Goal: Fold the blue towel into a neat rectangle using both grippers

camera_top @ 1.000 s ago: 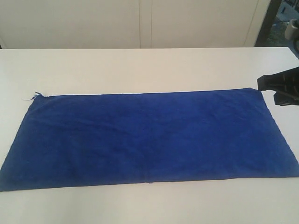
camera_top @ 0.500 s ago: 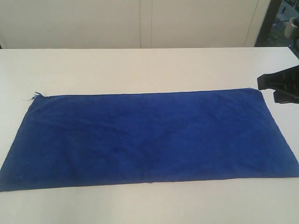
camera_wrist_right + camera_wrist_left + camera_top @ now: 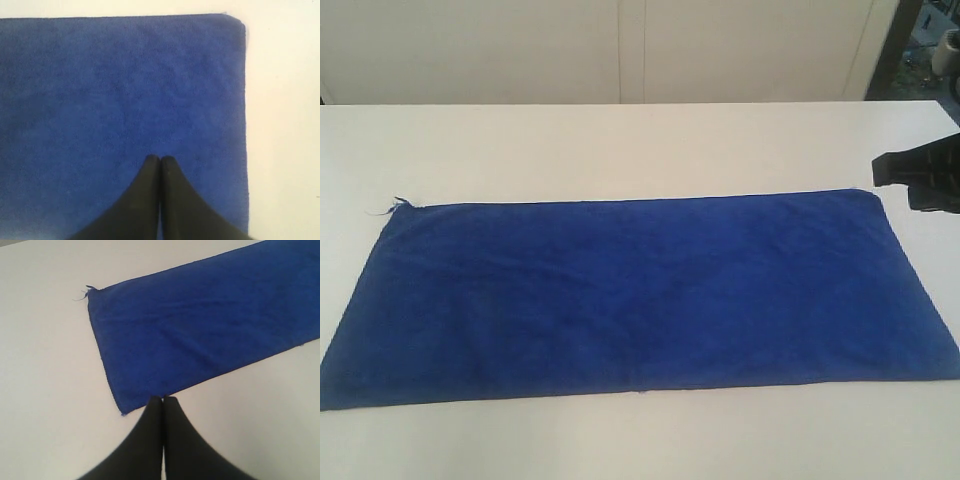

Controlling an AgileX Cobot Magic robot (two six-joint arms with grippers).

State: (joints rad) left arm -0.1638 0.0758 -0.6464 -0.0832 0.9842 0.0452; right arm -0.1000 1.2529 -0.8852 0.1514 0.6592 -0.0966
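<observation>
The blue towel lies spread flat in one layer on the white table, its long side running left to right. A loose thread sticks out at its far left corner. In the exterior view only part of my right gripper shows, black, at the right edge beside the towel's far right corner. The right wrist view has the right gripper shut and empty above the blue towel near that corner. My left gripper is shut and empty, tips over the edge of the blue towel close to a left corner.
White cabinet doors stand behind the table. A dark frame with small items is at the back right. Bare white tabletop surrounds the towel on all sides.
The right gripper has shifted slightly to the right and up at the frame's edge. The towel has not moved.
</observation>
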